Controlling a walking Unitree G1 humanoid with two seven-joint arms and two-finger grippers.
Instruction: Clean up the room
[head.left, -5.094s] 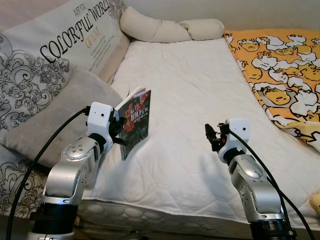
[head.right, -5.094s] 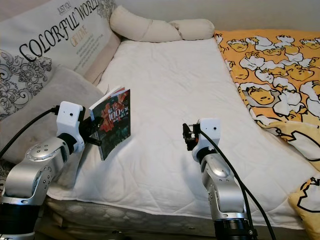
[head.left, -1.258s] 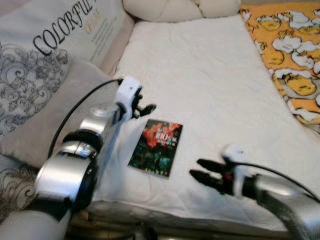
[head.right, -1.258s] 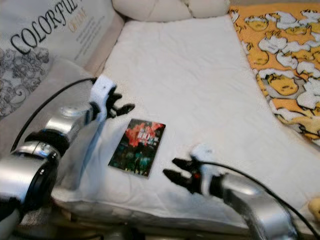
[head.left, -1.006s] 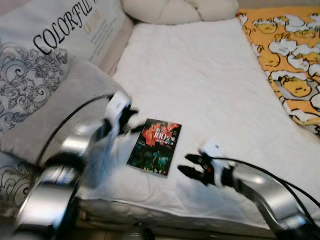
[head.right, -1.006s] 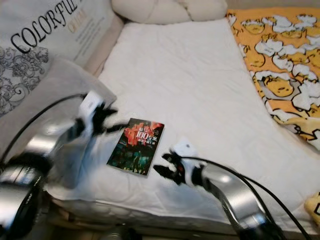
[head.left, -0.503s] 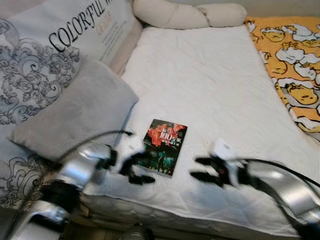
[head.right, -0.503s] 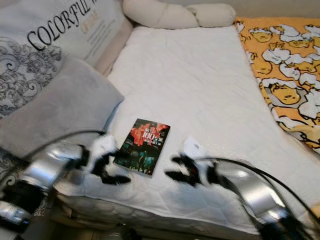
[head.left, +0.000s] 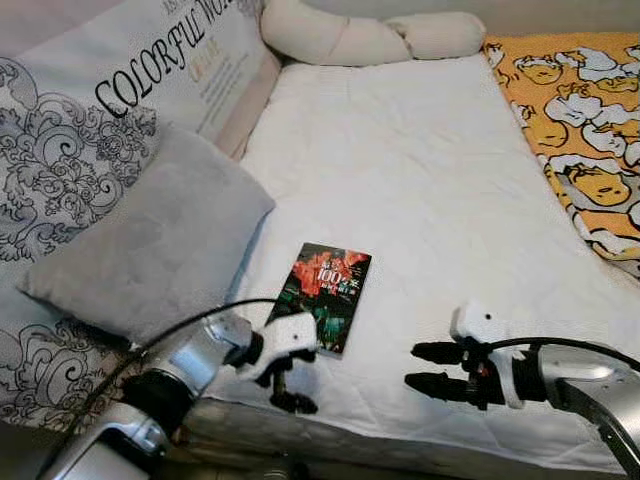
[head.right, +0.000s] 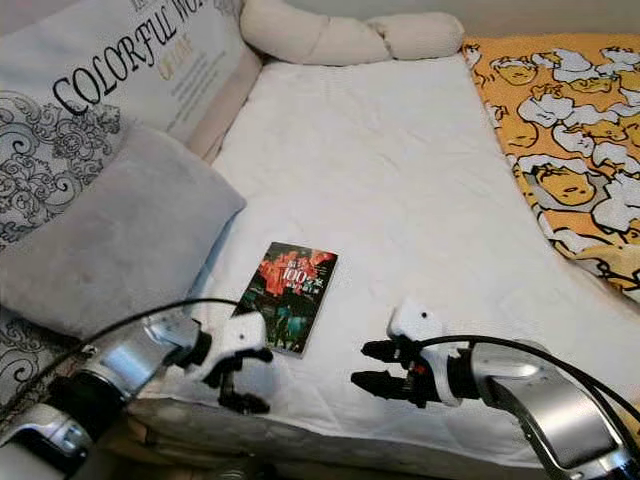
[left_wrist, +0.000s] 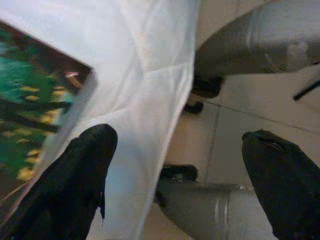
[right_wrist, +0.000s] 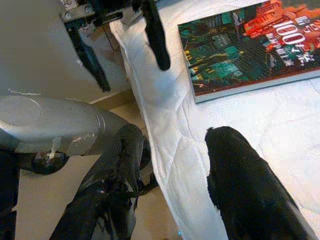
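- Your left gripper (head.left: 285, 385) has its fingers spread, holding nothing, at the bed's (head.left: 420, 170) front edge.
- Your right gripper (head.left: 425, 367) is spread too, empty, beside the book (head.left: 326, 295).

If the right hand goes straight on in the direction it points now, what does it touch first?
Probably the left hand. The right hand is open and points sideways along the near edge of the white mattress, toward the left hand; the book lies slightly farther in, so it would likely pass beside it. Depth is uncertain.
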